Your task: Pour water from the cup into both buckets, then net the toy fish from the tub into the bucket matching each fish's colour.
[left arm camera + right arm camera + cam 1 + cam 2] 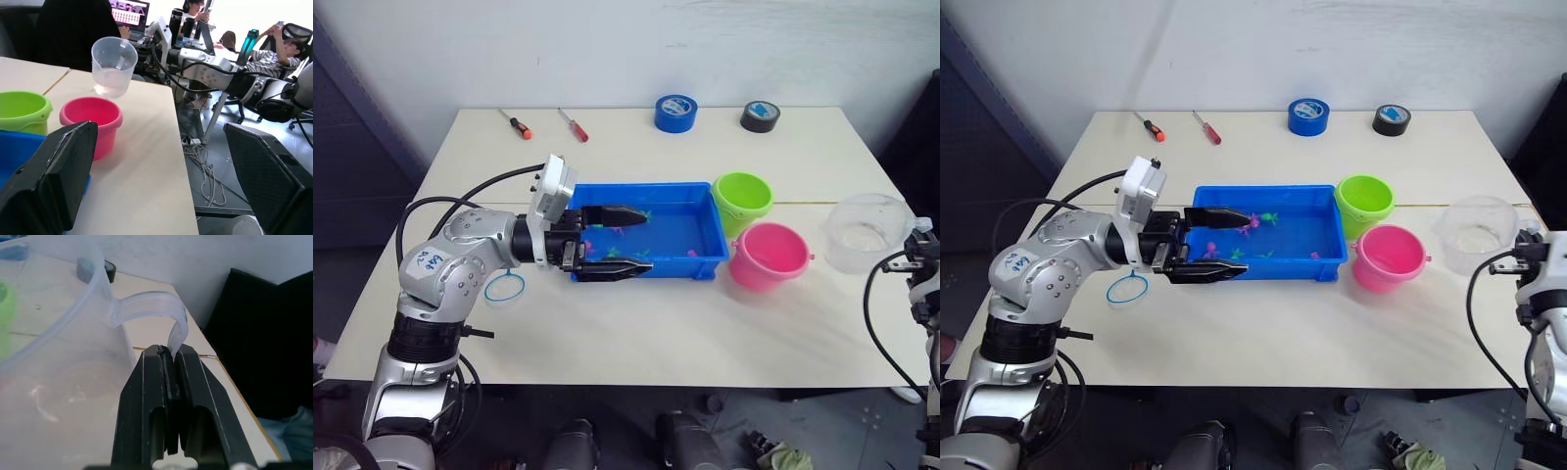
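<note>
The blue tub [700, 264] lies mid-table with several tiny pink and green toy fish [1253, 223] in it. My left gripper [631, 240] hovers open over the tub's left end, one finger above the inside and one along the near rim. The net [504, 287] lies on the table left of the tub, below my left arm, its handle hidden. To the right of the tub stand the green bucket [742, 196] and the pink bucket [769, 255]. Further right is the clear cup [867, 230], upright with some water in it. My right gripper [167, 352] is shut on its handle [146, 306].
Two screwdrivers [517, 124] [574, 125], a blue tape roll [675, 113] and a black tape roll [760, 117] lie along the table's far edge. Beyond the table's right edge, people [274, 51] sit at desks.
</note>
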Action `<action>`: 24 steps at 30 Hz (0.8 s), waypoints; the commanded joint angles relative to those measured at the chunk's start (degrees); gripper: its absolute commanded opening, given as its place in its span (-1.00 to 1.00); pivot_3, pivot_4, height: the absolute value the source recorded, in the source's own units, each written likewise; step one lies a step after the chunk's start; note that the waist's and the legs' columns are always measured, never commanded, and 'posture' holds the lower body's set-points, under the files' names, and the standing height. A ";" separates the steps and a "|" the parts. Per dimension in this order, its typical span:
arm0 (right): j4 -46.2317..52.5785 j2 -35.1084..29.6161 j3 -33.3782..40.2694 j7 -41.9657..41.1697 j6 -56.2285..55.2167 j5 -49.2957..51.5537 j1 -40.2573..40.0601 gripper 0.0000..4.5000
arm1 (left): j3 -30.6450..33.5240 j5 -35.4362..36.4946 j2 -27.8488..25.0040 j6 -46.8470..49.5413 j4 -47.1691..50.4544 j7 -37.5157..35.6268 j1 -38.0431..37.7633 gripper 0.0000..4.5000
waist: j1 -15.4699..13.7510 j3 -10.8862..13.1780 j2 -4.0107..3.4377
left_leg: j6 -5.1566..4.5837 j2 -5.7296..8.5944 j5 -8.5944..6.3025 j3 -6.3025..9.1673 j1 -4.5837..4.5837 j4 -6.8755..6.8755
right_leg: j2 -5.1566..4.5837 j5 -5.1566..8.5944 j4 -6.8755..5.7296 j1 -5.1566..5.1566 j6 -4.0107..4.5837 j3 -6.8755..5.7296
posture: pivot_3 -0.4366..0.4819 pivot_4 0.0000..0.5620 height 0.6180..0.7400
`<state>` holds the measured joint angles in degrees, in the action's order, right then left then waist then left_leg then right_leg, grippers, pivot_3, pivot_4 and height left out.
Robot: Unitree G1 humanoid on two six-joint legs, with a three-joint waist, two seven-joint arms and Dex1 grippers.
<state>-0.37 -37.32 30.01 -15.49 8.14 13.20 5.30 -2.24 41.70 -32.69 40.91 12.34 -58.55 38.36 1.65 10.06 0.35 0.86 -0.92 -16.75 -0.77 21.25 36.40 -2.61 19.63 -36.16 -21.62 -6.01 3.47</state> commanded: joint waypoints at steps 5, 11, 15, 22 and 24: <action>5.88 -5.77 -5.56 2.70 -0.88 -13.43 0.64 -0.99 | -0.44 -2.33 0.56 -2.12 -1.45 -0.61 2.19 1.00 | -0.01 0.01 0.01 | -0.01 0.02 0.00 0.00 0.01 0.00 | 0.05 0.00 0.01 -0.01 0.00 0.00 | -0.05 -0.47 1.00; 5.80 -8.15 -9.37 4.34 -2.78 -22.04 1.30 -0.99 | -0.10 -2.96 1.19 -2.31 -1.74 -0.30 2.46 1.00 | 0.00 0.01 0.01 | 0.05 0.03 0.03 0.00 0.02 0.01 | 0.06 0.00 0.00 -0.03 0.00 0.00 | -0.05 -0.47 1.00; 4.93 -11.08 -11.59 5.52 -6.28 -28.36 1.21 -0.99 | 0.06 -3.32 1.18 -2.55 -1.72 -0.35 2.18 1.00 | 0.01 0.01 0.02 | 0.04 0.02 0.03 -0.01 0.01 0.02 | 0.08 0.00 -0.02 -0.04 0.00 0.00 | -0.05 -0.47 1.00; 3.31 -14.99 -14.43 6.50 -11.88 -35.91 1.69 -0.99 | 0.18 -3.50 1.50 -2.55 -1.28 0.13 1.89 1.00 | -0.04 0.02 0.04 | 0.07 0.06 0.05 -0.01 0.02 0.03 | 0.12 0.00 -0.07 -0.06 0.00 0.00 | -0.05 -0.47 1.00; 2.90 -15.90 -15.00 6.79 -13.03 -38.01 1.74 -0.99 | 0.19 -3.53 1.59 -2.63 -1.25 0.29 1.87 1.00 | -0.01 0.02 0.04 | 0.07 0.06 0.05 -0.01 0.02 0.04 | 0.12 0.00 -0.10 -0.06 0.00 0.00 | -0.05 -0.47 1.00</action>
<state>1.79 -51.49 13.99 -10.13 -3.21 -23.25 6.01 -3.03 38.03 -31.34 39.17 10.18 -58.34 39.55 1.64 10.09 0.39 0.93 -0.86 -16.70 -0.78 21.27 36.44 -2.49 19.63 -36.26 -21.69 -6.01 3.48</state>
